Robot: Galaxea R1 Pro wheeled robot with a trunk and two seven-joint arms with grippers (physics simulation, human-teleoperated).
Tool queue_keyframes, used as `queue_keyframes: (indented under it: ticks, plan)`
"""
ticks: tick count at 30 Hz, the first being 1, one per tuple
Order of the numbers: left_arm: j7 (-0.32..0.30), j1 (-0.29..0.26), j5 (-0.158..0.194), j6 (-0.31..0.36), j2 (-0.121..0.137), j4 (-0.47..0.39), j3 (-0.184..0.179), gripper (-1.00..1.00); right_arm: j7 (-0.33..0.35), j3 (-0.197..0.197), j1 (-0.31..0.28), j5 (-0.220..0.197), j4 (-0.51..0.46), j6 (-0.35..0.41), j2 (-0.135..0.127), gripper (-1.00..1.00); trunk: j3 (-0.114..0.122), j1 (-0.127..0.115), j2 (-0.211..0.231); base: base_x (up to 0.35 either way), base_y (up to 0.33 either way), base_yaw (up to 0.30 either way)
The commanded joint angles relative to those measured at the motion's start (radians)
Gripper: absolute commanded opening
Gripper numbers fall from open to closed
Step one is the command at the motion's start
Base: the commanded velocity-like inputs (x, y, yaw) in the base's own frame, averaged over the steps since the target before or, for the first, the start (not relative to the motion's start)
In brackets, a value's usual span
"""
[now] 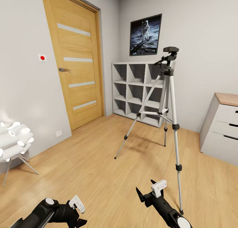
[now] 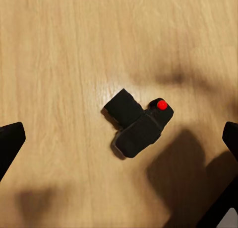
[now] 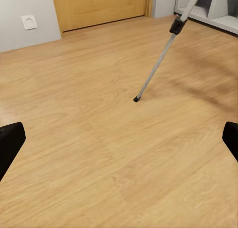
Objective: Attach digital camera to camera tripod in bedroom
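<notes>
The digital camera [image 2: 139, 124], a small black body with a red dot on top, lies on the wood floor in the left wrist view. My left gripper [image 2: 120, 138] hangs open above it, one fingertip at each side of the picture and well clear of the camera. The camera tripod [image 1: 167, 99] stands upright in the bedroom in front of the white shelving, its black pan head [image 1: 170, 51] bare. My right gripper [image 1: 145, 187] is open and empty, low near the tripod's front leg [image 1: 178, 161]. In the right wrist view, another tripod leg [image 3: 157, 64] slants down to its foot on the floor.
An oak door [image 1: 77, 62] with pale stripes is shut at the left. White cube shelving [image 1: 132, 92] stands against the back wall, a white dresser [image 1: 221, 128] at the right, a white lamp [image 1: 15, 142] at the left. Open plank floor [image 1: 92, 161] lies between them.
</notes>
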Motion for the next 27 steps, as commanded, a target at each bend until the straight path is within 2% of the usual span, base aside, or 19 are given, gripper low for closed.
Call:
queue_keyframes:
  ticks: [1, 5, 10, 15, 19, 27]
  plan:
    - [-0.003, -0.001, -0.001, 0.006, 0.001, -0.001, -0.001, 1.0, 0.002, 0.001, -0.001, 0.0, 0.0, -0.003, -0.001, 1.0, -0.001, 0.0, 0.0, 0.0, 0.0, 0.0]
    - [-0.003, -0.001, -0.001, 0.005, 0.001, 0.0, 0.0, 1.0, 0.002, 0.001, -0.001, 0.0, 0.0, -0.003, -0.001, 1.0, -0.001, 0.0, 0.0, 0.0, 0.0, 0.0]
    - [0.007, -0.001, -0.001, 0.004, -0.002, 0.002, -0.002, 1.0, 0.002, 0.001, -0.001, 0.0, 0.0, -0.003, -0.001, 1.0, -0.017, 0.019, -0.035, 0.0, 0.0, 0.0]
    - [0.047, -0.001, -0.001, 0.004, -0.005, 0.008, -0.005, 1.0, 0.002, 0.001, -0.001, 0.0, 0.0, -0.002, -0.001, 1.0, -0.032, 0.038, -0.07, 0.0, 0.0, 0.0]
    - [0.111, -0.001, -0.001, 0.003, -0.014, 0.033, -0.006, 1.0, 0.002, 0.001, -0.001, 0.0, 0.001, 0.001, -0.001, 1.0, -0.045, 0.053, -0.098, 0.0, 0.0, 0.0]
    - [0.125, -0.001, -0.001, 0.001, -0.023, 0.086, -0.005, 1.0, 0.0, 0.0, -0.001, 0.0, 0.02, 0.003, -0.001, 1.0, -0.07, 0.084, -0.154, 0.0, 0.0, 0.0]
